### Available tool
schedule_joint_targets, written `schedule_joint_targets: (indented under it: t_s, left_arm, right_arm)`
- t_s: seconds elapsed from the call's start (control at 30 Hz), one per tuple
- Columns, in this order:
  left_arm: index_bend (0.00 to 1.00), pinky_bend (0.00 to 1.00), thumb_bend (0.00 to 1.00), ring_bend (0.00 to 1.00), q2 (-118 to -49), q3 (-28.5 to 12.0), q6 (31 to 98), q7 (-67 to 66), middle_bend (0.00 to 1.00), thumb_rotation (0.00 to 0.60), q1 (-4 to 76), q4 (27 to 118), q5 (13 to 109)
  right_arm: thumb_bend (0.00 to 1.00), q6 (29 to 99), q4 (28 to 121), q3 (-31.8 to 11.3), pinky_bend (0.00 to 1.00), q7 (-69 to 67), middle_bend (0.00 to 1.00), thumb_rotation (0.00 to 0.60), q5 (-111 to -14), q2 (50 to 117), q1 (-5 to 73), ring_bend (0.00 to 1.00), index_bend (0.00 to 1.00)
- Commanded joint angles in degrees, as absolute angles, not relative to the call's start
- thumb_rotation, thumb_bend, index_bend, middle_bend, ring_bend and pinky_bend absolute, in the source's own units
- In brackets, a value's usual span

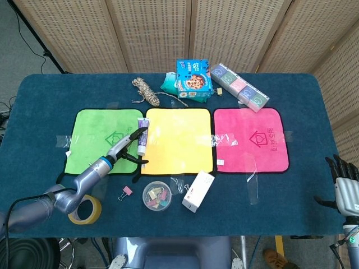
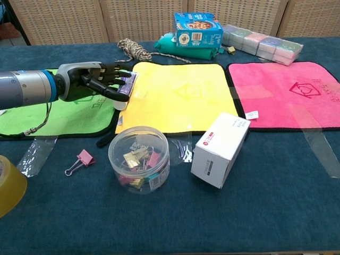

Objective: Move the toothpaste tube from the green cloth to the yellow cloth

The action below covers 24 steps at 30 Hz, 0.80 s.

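A white and purple toothpaste tube (image 1: 142,135) (image 2: 126,88) lies over the seam between the green cloth (image 1: 92,137) (image 2: 58,118) and the yellow cloth (image 1: 179,140) (image 2: 183,95), cap end toward me. My left hand (image 1: 128,147) (image 2: 98,83) pushes it, with dark open fingers against the tube's body. The tube is sliding on the cloth. My right hand (image 1: 343,184) hangs off the table's right front corner, fingers apart and holding nothing.
A pink cloth (image 1: 251,139) lies right of the yellow one. In front are a clear jar of clips (image 2: 138,158), a white box (image 2: 219,148), a pink binder clip (image 2: 81,159) and a yellow tape roll (image 1: 84,209). Twine, a cookie box (image 1: 193,77) and cubes sit behind.
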<state>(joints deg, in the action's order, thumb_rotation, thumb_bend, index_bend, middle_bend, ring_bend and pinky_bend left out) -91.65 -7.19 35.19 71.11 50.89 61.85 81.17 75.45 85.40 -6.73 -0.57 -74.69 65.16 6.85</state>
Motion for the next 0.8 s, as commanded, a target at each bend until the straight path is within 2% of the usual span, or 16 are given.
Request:
schedule_joint_targets:
  t_s: [0.03,0.8]
  left_arm:
    - [0.0,0.0,0.0,0.0,-91.51,-7.88,34.76,69.55,0.0,0.6,51.32,62.9,80.44]
    - [0.0,0.0,0.0,0.0,-92.61,-11.0,31.5,60.13,0.0,0.6,53.03,67.52,76.34]
  right_arm:
    - [0.0,75.41,85.48,-6.71,0.0,-0.56,0.0,0.6,-74.65,65.11,6.85,0.0,0.0]
    - [0.0,75.53,86.06,-6.76,0.0,-0.96,0.0,0.6,-74.56,64.56,6.73,0.0,0.0]
